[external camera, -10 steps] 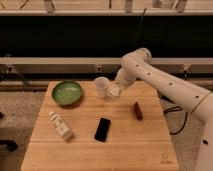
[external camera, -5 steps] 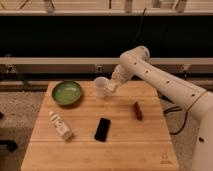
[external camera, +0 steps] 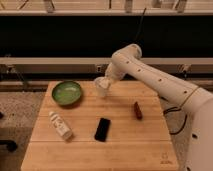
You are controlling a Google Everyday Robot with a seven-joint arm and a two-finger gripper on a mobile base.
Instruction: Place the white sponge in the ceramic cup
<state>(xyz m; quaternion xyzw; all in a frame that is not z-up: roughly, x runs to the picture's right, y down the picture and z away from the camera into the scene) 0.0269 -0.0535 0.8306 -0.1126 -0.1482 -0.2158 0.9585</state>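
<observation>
The ceramic cup is small, white and upright at the back middle of the wooden table. My gripper is at the end of the white arm that reaches in from the right. It hangs right over the cup's mouth, touching or nearly touching its rim. The white sponge does not show as a separate thing. It lies nowhere on the table top, and the gripper's end hides whatever is at the cup's mouth.
A round green bowl sits left of the cup. A white labelled bottle lies at the front left. A black phone-like slab lies in the middle front. A small brown object lies to the right. Dark shelving runs behind the table.
My gripper has risen from beside the cup's right side and shifted left, so it is now over the cup's mouth. The cup and the other things have stayed put.
</observation>
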